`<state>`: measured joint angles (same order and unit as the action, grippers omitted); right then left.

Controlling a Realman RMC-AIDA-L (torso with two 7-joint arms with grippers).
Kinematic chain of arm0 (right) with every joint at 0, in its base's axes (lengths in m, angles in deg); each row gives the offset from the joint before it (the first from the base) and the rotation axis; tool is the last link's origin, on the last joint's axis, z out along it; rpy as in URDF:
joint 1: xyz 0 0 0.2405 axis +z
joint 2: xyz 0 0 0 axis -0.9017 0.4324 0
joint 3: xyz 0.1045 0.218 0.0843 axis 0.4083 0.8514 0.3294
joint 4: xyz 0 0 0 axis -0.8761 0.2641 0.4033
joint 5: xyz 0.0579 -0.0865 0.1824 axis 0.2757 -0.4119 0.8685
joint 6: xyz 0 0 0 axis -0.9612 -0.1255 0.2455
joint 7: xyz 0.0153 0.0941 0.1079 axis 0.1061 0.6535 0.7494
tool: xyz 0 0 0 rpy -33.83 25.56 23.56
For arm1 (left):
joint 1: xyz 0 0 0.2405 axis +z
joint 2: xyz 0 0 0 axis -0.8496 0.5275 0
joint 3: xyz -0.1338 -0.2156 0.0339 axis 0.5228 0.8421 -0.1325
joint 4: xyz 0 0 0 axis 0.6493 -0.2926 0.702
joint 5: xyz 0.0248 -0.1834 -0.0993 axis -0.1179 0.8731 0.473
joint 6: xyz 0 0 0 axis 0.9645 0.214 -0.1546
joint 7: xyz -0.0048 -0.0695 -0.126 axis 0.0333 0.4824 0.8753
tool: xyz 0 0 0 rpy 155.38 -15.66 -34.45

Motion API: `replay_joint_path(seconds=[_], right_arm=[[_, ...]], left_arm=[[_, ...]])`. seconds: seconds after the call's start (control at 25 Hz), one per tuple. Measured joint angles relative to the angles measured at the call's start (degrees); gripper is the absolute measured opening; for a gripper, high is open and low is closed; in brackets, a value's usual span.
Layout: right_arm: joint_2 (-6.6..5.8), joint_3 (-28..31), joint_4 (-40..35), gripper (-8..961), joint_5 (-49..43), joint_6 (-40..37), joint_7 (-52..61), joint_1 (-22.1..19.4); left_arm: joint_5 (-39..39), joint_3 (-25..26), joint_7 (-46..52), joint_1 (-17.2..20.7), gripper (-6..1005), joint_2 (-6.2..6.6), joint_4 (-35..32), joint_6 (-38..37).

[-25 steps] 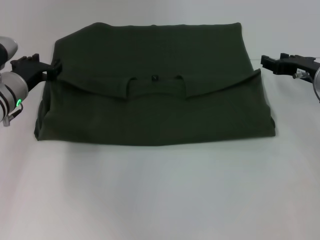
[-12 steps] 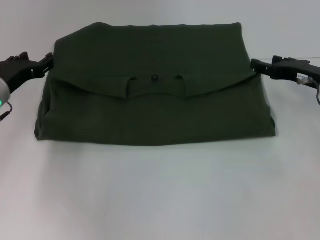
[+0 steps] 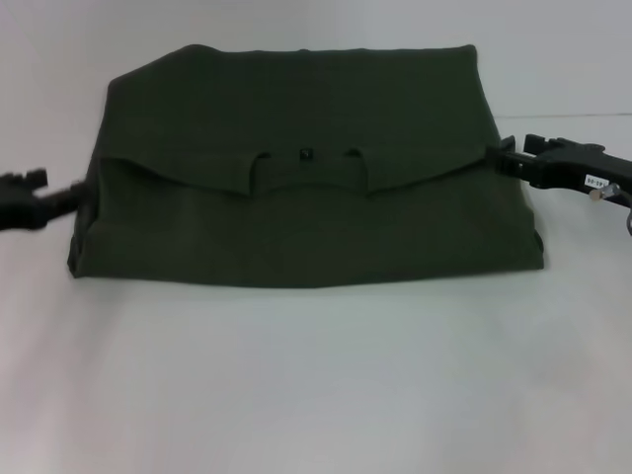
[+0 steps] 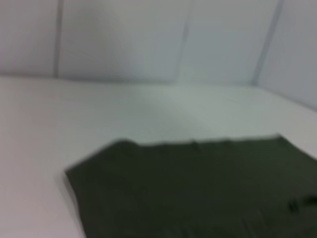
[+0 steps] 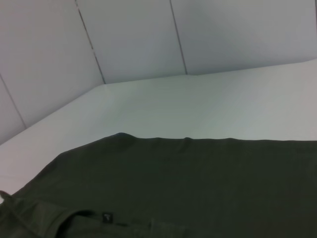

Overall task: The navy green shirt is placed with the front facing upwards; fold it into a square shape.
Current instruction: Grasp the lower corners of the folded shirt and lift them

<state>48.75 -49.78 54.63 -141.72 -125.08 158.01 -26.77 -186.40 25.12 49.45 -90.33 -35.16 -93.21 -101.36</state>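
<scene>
Navy green shirt (image 3: pixel 296 168): soft, light, limp cotton, lying half-folded at centre of white tabletop (image 3: pixel 316 385), collar edge turned over toward the front. Likely best gripped at the side edges, through all layers. Left end effector (image 3: pixel 74 200) above left edge, right end effector (image 3: pixel 504 161) above right edge. Finger opening: both open.

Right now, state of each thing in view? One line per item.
Dark olive-green cotton shirt: lying on the white table, folded into a wide rectangle, plain side up, collar edge with small dark label across the middle.
Left hand: low at the shirt's left edge.
Right hand: at the shirt's right edge, by the fold line.
White table: shirt resting on it.
</scene>
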Motion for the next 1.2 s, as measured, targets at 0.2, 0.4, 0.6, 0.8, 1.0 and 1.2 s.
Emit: replay_joint_path(seconds=[0.2,0.4,0.6,0.8,1.0,1.2], right_arm=[[0.00,0.1,0.0,767,0.0,-3.5,-0.9,-0.6],[0.00,0.1,0.4,766,2.2,-9.1,-5.1,-2.1],[0.00,0.1,0.3,765,3.8,-20.5,-12.9,-4.6],[-0.13,-0.1,-0.1,765,3.5,-31.3,-17.4,-6.4],[-0.10,-1.9,-0.8,766,3.2,-34.9,-18.5,-7.5],[-0.10,-3.7,-1.1,765,3.2,-36.3,-18.4,-7.9]], left_arm=[[-10.4,-0.1,1.2,-0.1,707,0.34,-2.1,-4.3],[-14.9,-2.9,2.6,-1.4,708,0.41,-1.6,-4.0],[-16.3,-4.2,3.1,-2.4,708,0.31,-0.4,-2.7],[-18.3,-4.3,4.2,-3.7,707,0.58,1.0,0.2],[-18.8,-4.3,5.0,-3.9,707,0.53,1.3,2.8],[-19.0,-4.7,5.2,-3.9,706,0.49,1.6,3.0]])
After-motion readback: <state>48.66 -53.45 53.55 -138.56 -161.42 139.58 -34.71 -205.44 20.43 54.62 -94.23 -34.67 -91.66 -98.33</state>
